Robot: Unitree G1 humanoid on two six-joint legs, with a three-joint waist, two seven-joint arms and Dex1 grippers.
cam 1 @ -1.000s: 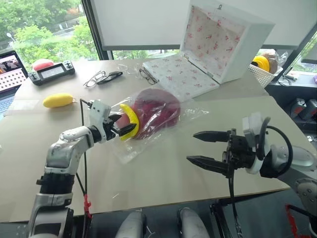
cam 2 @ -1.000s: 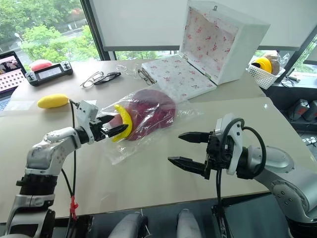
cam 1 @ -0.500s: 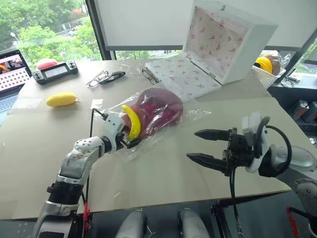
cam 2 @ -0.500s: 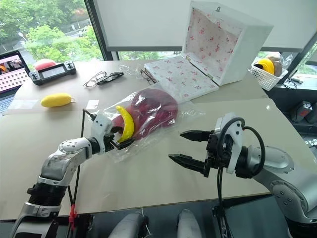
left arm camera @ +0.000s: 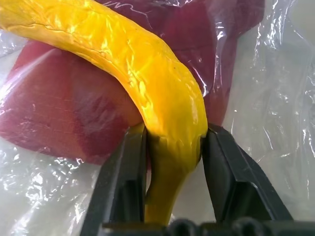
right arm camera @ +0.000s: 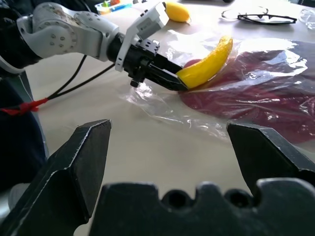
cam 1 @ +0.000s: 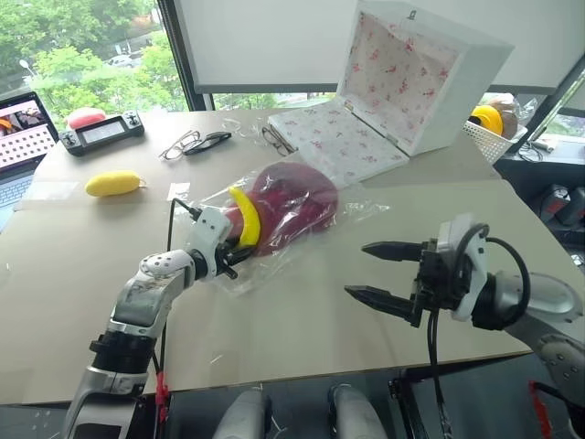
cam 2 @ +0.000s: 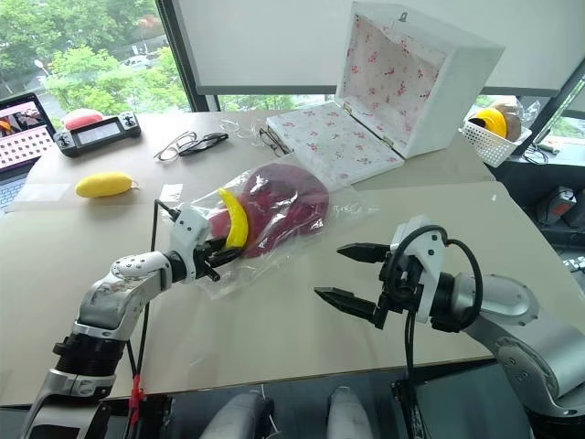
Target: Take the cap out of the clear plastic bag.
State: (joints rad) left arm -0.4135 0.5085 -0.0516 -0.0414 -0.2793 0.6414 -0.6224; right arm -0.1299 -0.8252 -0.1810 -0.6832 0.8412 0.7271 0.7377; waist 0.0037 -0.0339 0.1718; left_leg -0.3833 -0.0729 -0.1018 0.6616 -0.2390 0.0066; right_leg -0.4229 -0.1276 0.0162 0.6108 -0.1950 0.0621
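Your left gripper [left arm camera: 172, 147] is clenching the lower end of the yellow banana [cam 1: 243, 218], one black finger on each side of it. The banana is lying against the cap [cam 1: 291, 197], which is sitting inside the clear plastic bag [cam 1: 352, 208] on the table [cam 1: 302, 320]. Your right gripper [cam 1: 375, 271] is hovering above the table, near the bag but apart from it, with its fingers spread wide and grasping nothing.
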